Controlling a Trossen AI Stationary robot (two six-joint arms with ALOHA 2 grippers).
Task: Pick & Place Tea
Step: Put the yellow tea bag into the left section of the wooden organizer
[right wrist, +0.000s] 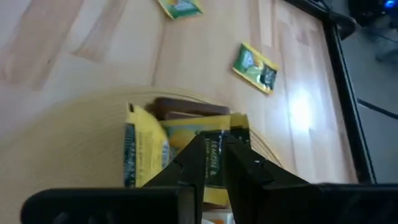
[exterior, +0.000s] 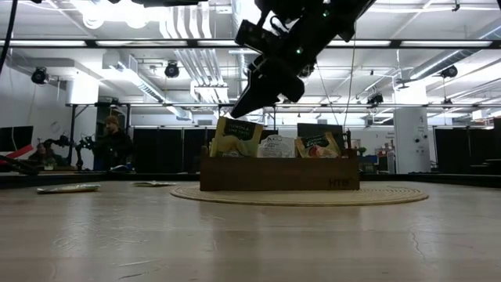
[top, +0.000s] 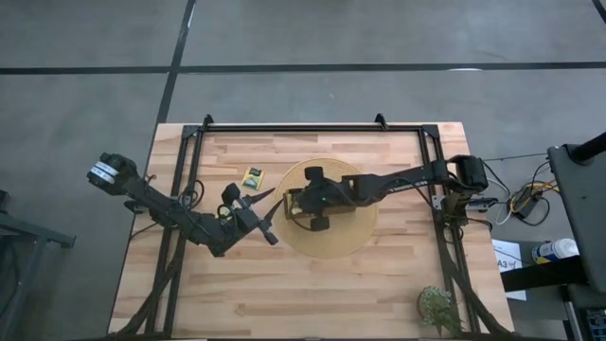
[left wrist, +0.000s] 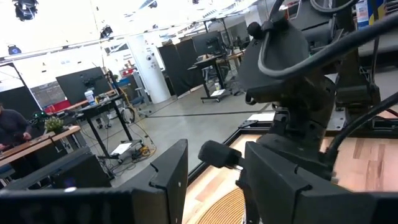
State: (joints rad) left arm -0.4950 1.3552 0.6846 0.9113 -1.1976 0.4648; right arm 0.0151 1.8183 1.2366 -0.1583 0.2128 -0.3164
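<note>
A brown wooden tray [exterior: 274, 182] stands on a round woven mat [top: 352, 242] mid-table, with tea packets upright in it: a yellow-green one [exterior: 236, 138], a white one [exterior: 275, 146] and a red-marked one [exterior: 318, 146]. My right gripper [right wrist: 212, 155] slants down over the tray's left end, its fingers shut to a narrow slit just above the yellow-green packet [right wrist: 163, 149]. Two more yellow-green packets [right wrist: 255, 67] [right wrist: 180, 6] lie flat on the wood left of the mat. My left gripper [left wrist: 217, 186] hangs level and open beside the mat's left edge, nothing between its fingers. My right gripper's fingertips [exterior: 235, 112] stand right at the top edge of the yellow-green packet [exterior: 235, 121] in the tray, coming from above and slanting down. Whether they touch it I cannot tell.
A black metal frame [top: 312, 126] runs along the table's far edge and down both sides. A small green plant [top: 437, 308] sits at the near right corner. Bare wood lies along the near side. In the room beyond, a person stands at a bench [exterior: 115, 145].
</note>
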